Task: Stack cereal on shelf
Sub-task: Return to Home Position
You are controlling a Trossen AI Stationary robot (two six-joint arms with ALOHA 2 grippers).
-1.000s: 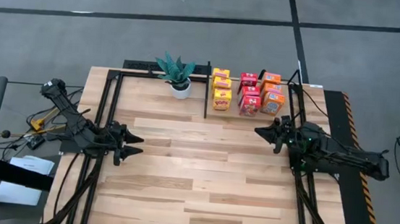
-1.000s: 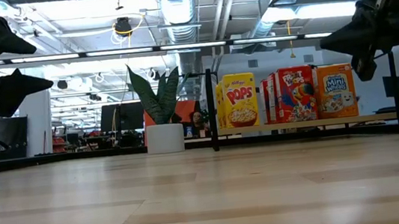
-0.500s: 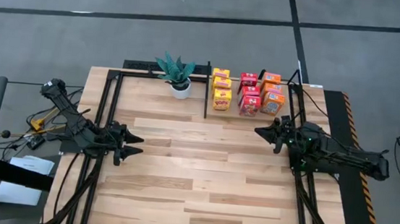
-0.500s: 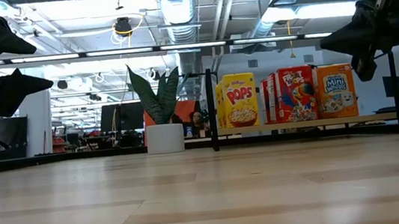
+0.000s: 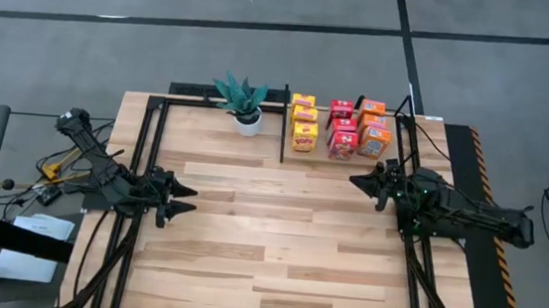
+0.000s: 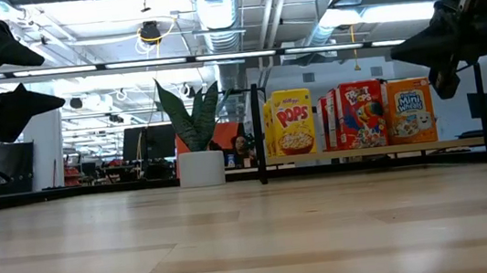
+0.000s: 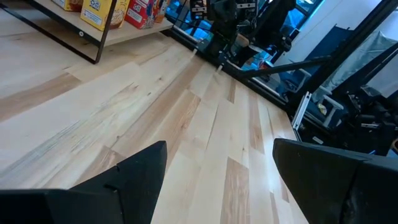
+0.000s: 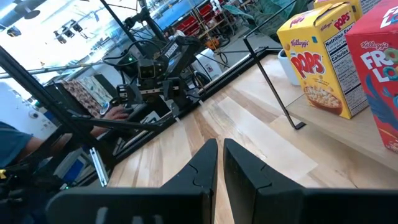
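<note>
The cereal boxes stand on their bases in three columns on the shelf [image 5: 319, 159] at the table's far right: yellow [image 5: 304, 123], red [image 5: 342, 131] and orange [image 5: 374, 131]. The low view shows the front boxes: yellow [image 6: 293, 123], red [image 6: 359, 115], orange [image 6: 410, 110]. My left gripper [image 5: 189, 198] hovers open and empty over the table's left side; its fingers also show spread in the left wrist view [image 7: 217, 168]. My right gripper [image 5: 356, 179] hovers shut and empty just in front of the shelf, near the red and orange columns; its wrist view [image 8: 221, 152] shows the fingers together.
A potted green plant [image 5: 242, 100] stands left of the shelf's black post [image 5: 283, 135]. Black frame rails run along the table's left [image 5: 144, 163] and right [image 5: 410, 256] sides. A person's hand [image 8: 115, 112] shows beyond the table's left edge. Bare wood [image 5: 277, 244] lies between the arms.
</note>
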